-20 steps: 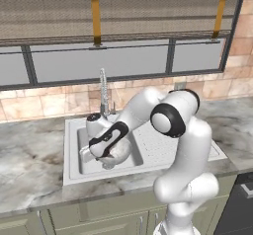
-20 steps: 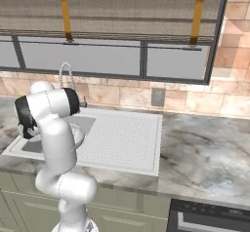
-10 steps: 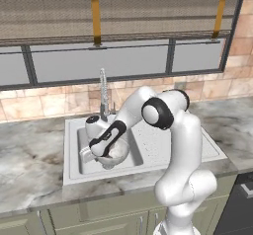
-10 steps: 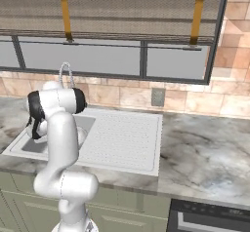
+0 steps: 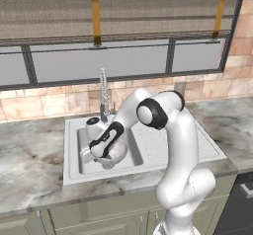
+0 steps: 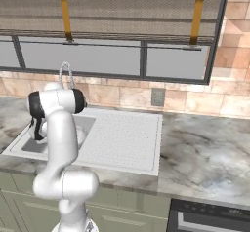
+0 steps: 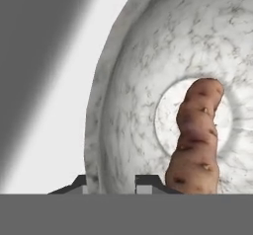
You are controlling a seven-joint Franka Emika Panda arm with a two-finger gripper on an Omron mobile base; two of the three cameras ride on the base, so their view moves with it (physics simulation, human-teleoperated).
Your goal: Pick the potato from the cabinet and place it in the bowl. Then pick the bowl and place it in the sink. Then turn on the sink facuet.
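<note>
The gripper point(image 7: 111, 182) is clamped on the rim of the bowl point(image 7: 148, 81), one finger tip outside the wall and one inside, jaws narrowed onto it. The potato point(image 7: 196, 140) lies inside the bowl, across its flat centre. In the left base view the bowl point(image 5: 116, 155) sits low in the well of the sink point(image 5: 71, 167), near its front edge, largely covered by the hand. The sink facuet point(image 5: 104, 93) stands at the basin's back edge. The bowl's far side is cut off in the hand view.

whitish veined bowl point(image 7: 143, 81), reddish-brown speckled potato point(image 7: 196, 140)
</note>
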